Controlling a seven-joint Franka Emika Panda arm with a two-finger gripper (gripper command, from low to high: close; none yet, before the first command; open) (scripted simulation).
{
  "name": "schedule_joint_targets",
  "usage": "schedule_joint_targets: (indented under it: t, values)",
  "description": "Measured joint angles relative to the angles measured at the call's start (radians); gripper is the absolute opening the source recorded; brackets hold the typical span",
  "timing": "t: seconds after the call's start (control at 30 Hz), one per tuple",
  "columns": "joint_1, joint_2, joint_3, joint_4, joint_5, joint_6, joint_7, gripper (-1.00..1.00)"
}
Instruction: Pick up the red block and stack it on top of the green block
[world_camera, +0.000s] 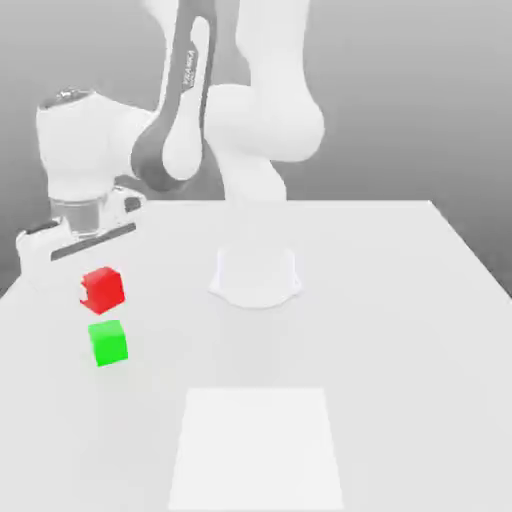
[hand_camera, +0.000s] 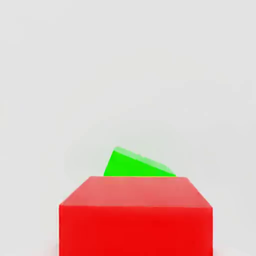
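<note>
White surface, grey backdrop.
Red block, glossy plain cube, is seen raised just above green block; end effector is pressed together, pinching red block.

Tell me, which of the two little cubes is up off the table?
The red block. It hangs just under the robot's hand, clear of the table, while the green block sits flat on the surface below it.

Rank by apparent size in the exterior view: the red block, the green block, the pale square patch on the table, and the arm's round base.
1. Pale square patch
2. Round base
3. Red block and green block: look about alike, so not ranked.
</note>
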Motion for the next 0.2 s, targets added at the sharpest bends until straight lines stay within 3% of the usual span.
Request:
schedule_joint_targets:
  t: [0.07,0.1,0.2]
  values:
    - [0.009,0.072,-0.002,0.003,0.024,0.069,-0.015,-1.00]
    - [0.014,0.104,-0.001,0.004,0.039,0.099,-0.026,1.00]
    - [0.014,0.104,-0.001,0.004,0.039,0.099,-0.026,1.00]
